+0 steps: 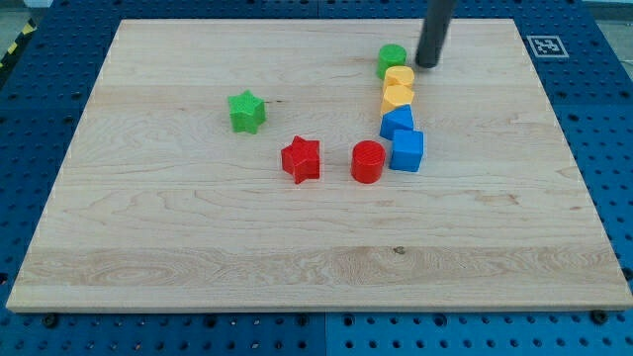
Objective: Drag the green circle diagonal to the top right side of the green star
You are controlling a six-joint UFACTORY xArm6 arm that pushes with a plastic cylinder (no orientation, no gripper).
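While the rod's tip (427, 64), clawless, sits just right of the green circle (392, 59), pushing leftward and steadily should bring it up-right of the green star (246, 111).

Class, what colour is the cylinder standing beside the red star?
Red: the red cylinder, in the camera view.

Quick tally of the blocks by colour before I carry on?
Green: 2, the green circle and the green star
Yellow: 2
Blue: 2
Red: 2, a star and a cylinder
Total: 8
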